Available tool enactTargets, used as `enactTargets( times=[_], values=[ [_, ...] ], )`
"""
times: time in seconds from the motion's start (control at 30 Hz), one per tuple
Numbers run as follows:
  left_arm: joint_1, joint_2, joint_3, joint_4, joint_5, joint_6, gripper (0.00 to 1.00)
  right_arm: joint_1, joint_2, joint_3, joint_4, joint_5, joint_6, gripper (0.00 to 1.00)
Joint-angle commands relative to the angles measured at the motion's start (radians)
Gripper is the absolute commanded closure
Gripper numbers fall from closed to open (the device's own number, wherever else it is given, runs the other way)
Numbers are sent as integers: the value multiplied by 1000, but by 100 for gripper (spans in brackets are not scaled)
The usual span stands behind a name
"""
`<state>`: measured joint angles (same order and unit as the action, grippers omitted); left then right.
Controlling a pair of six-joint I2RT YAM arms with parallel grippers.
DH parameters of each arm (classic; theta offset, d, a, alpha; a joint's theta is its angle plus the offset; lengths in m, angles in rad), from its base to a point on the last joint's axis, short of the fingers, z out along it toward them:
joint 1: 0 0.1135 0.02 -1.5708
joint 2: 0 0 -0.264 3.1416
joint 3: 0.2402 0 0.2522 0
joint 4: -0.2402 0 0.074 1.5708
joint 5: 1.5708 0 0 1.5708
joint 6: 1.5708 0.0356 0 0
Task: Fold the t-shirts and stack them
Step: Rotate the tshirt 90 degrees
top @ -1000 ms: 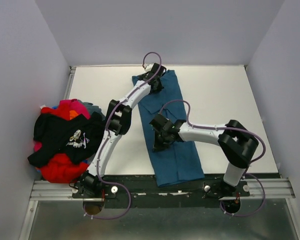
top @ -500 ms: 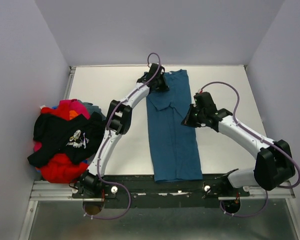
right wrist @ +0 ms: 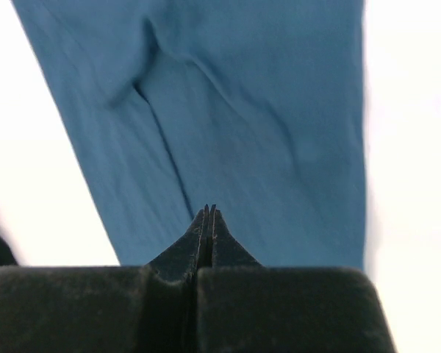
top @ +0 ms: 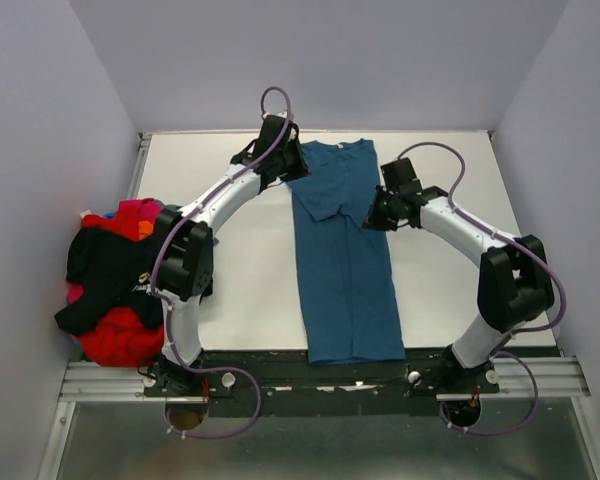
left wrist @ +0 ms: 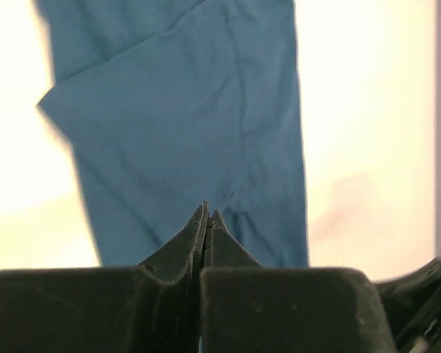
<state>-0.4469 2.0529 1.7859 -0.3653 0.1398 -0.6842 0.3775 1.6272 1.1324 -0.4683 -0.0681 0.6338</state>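
Top external: plain teal-blue cloth t-shirt [top: 342, 260] looks folded lengthwise; crosswise folds and the heaped coloured shirts [top: 130, 285] are left; left fingers [left wrist: 193, 239] and right fingers [right wrist: 197, 237] clenched, empty.

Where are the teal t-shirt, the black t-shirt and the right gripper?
teal t-shirt [top: 345, 270], top view, middle of its body
black t-shirt [top: 105, 262], top view, its plain upper part
right gripper [right wrist: 208, 211], right wrist view, between its fingertips
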Motion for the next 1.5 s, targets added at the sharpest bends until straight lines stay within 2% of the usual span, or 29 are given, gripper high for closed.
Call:
enactTargets(
  times=[0.0, 0.03, 0.17, 0.37, 0.7, 1.0, 1.23, 1.37, 1.4, 1.47],
  values=[
    [-4, -48, -236, 45, -77, -34, 100, -14, 114, 168, -49, 63, 58, 99],
    [-4, -48, -261, 63, -77, -44, 100, -20, 150, 205, -71, 101, 69, 99],
    [-9, -11, -295, 118, -92, -64, 100, -48, 252, 315, -112, 99, 84, 99],
    [-9, 110, -206, 115, -108, -80, 100, -74, 355, 401, -118, 77, 96, 99],
    [0, 200, -123, 59, -132, -90, 100, -95, 552, 553, -219, 83, 170, 99],
    [33, 329, 67, -40, -98, -60, 100, -121, 632, 624, -208, 74, 196, 99],
    [53, 401, 201, -87, -88, -51, 100, -152, 744, 858, -279, 17, 144, 99],
    [65, 360, 176, -43, -45, -40, 100, -155, 734, 925, -308, -18, 110, 99],
    [68, 331, 156, -15, -10, -23, 99, -155, 702, 906, -308, -33, 100, 99],
    [71, 247, 95, 18, 0, -8, 91, -154, 605, 797, -242, -51, 87, 98]
  ],
)
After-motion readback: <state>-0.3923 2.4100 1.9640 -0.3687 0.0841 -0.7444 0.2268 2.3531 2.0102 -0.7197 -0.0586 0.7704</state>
